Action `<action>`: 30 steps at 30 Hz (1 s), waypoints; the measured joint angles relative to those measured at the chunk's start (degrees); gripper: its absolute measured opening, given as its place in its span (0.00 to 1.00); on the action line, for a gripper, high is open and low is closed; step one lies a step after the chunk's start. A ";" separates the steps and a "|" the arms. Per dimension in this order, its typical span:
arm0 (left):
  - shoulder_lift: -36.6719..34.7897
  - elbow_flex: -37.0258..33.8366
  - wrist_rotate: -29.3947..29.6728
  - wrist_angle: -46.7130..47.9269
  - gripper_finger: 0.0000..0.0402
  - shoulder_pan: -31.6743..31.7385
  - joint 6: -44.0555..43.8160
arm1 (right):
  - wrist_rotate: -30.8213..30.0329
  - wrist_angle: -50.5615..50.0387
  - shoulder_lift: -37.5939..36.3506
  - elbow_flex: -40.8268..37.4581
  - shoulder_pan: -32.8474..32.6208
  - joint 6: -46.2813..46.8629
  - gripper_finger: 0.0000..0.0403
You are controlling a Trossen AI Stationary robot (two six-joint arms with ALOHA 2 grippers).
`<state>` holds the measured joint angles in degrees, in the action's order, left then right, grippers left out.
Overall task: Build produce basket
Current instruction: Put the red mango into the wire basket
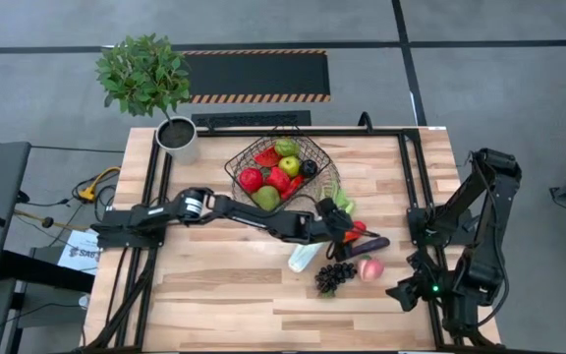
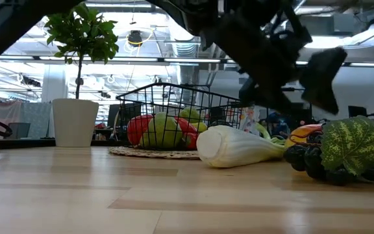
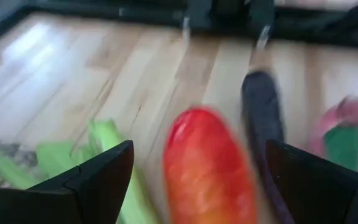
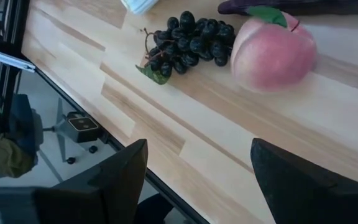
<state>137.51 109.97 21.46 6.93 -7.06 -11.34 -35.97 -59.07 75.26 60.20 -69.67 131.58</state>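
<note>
The left tool (image 1: 347,224) is wide open right over the red pepper (image 3: 207,165), ready to grab it. The basket (image 1: 278,172) sits close behind, half full. The right tool (image 4: 197,180) waits open near the peach (image 4: 272,53).

Basket (image 1: 276,169) behind leek (image 1: 305,257); grapes (image 1: 334,276) left of peach (image 1: 369,268).

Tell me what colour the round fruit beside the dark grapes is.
Pink, on the round peach, clearest in the right wrist view.
</note>
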 joint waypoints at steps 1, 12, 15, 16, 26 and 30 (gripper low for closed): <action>0.63 0.57 0.22 1.11 0.87 0.13 -0.04 | 0.00 0.00 0.00 0.00 0.02 -0.01 0.76; 1.51 0.92 -3.21 5.41 0.87 1.27 -1.46 | 0.00 0.15 0.00 0.00 0.07 -0.03 0.76; 1.51 0.92 -4.22 6.39 0.87 1.21 -2.19 | -0.02 -0.13 0.00 0.00 0.07 -0.05 0.76; 1.81 0.92 -4.55 6.31 0.87 1.19 -2.46 | 0.00 -0.26 0.00 0.00 0.06 -0.05 0.76; 3.90 1.05 -5.30 10.30 0.87 0.31 -5.43 | -0.02 -0.48 0.00 0.00 0.07 -0.08 0.76; 3.90 1.13 -5.12 11.00 0.85 0.25 -5.90 | -0.02 -0.46 0.00 0.00 0.07 -0.10 0.76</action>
<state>141.40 111.10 16.34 17.93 -6.81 -17.24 -35.99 -59.53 75.26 60.20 -69.60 131.48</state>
